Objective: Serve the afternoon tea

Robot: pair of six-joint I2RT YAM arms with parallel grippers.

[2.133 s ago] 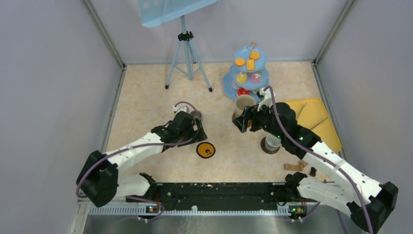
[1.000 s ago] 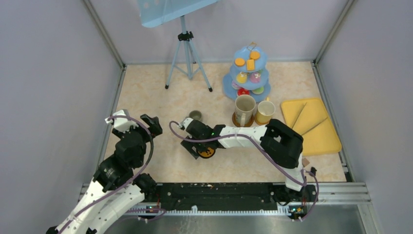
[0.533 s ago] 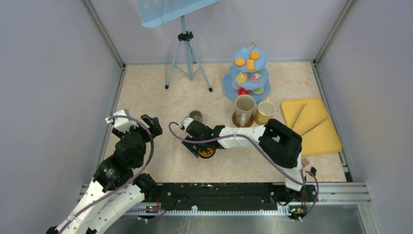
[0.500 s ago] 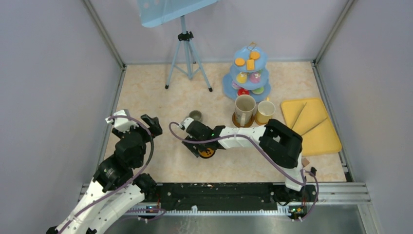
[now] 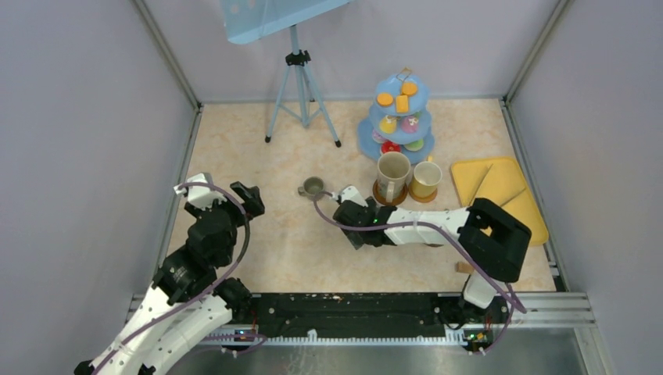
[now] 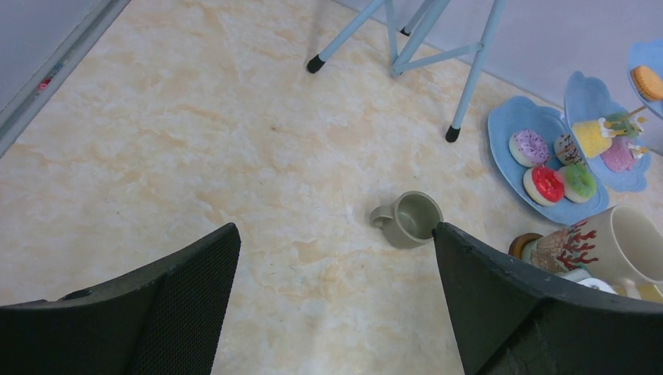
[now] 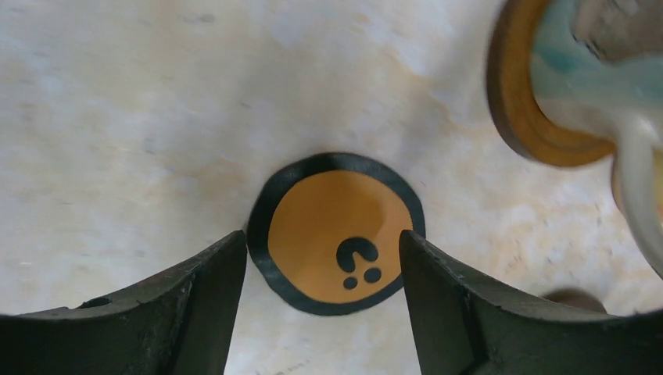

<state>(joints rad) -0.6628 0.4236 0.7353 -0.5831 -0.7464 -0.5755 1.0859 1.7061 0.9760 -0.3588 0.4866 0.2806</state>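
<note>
Right gripper straddles the orange coaster near the cream mug; grip unclear. Left gripper gapes empty. Grey mug still lacks a coaster.

**Three cameras, one scene**

The overhead camera looks steeply down over the whole beige marble-patterned tabletop. The left wrist camera faces obliquely forward, sharing the small grey ceramic mug with it. The right wrist camera looks down at a slant, very close.
</note>
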